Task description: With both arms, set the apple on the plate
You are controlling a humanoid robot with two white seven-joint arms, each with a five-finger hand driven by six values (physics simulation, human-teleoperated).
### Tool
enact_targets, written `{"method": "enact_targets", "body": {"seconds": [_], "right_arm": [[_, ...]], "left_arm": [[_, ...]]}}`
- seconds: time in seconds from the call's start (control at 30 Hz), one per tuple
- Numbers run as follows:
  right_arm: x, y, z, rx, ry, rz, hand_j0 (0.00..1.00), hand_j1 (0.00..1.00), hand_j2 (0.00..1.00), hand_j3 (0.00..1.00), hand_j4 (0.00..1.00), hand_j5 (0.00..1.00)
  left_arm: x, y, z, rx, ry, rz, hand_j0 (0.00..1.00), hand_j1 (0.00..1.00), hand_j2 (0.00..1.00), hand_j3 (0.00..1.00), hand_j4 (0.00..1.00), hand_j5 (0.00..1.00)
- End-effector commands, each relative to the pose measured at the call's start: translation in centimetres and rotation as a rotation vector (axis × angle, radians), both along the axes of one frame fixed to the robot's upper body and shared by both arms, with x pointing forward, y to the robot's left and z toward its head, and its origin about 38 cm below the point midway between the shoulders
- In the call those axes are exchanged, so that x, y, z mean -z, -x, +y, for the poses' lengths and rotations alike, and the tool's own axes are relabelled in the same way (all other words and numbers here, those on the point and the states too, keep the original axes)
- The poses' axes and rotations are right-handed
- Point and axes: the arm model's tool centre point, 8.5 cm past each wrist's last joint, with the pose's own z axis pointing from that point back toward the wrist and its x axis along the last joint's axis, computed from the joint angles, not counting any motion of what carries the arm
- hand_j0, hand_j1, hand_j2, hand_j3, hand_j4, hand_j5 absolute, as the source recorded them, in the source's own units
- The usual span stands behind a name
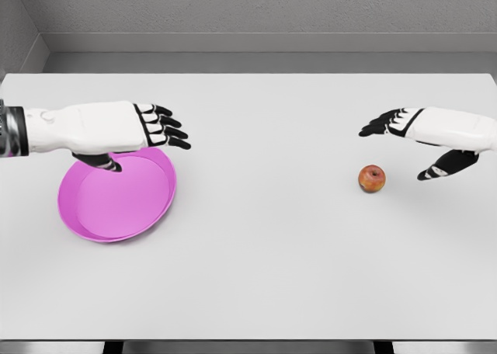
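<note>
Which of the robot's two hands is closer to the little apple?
The right hand: it hangs open right beside the apple, thumb and fingers spread on either side above it. The left hand is far across the table, over the pink plate.

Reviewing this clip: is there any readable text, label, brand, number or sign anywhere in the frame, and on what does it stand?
None. No word, number, logo or sign shows on the pink plate, the apple, the white table, the left hand or the right hand. The grey wall behind is also plain.
</note>
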Motion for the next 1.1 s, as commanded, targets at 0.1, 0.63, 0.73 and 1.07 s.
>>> {"method": "enact_targets", "body": {"seconds": [0.1,0.63,0.73,1.07], "right_arm": [[2.7,-0.5,1.6,-0.010,-0.012,0.077,1.00,1.00,1.00,1.00,1.00,1.00],[8.2,-2.4,2.8,0.028,-0.035,0.197,1.00,1.00,1.00,1.00,1.00,1.00],[8.4,-2.7,2.3,0.044,-0.030,0.201,1.00,1.00,1.00,1.00,1.00,1.00],[9.3,-3.2,0.4,0.103,-0.017,0.224,1.00,1.00,1.00,1.00,1.00,1.00]], "left_arm": [[0.6,0.4,-1.5,0.040,-0.007,0.021,1.00,1.00,1.00,1.00,1.00,1.00],[0.8,0.4,-2.1,0.057,-0.017,0.025,1.00,1.00,1.00,1.00,1.00,1.00],[0.9,0.4,-2.1,0.059,-0.019,0.029,1.00,1.00,1.00,1.00,1.00,1.00],[1.4,0.6,-2.3,0.065,-0.023,0.041,1.00,1.00,1.00,1.00,1.00,1.00]]}}
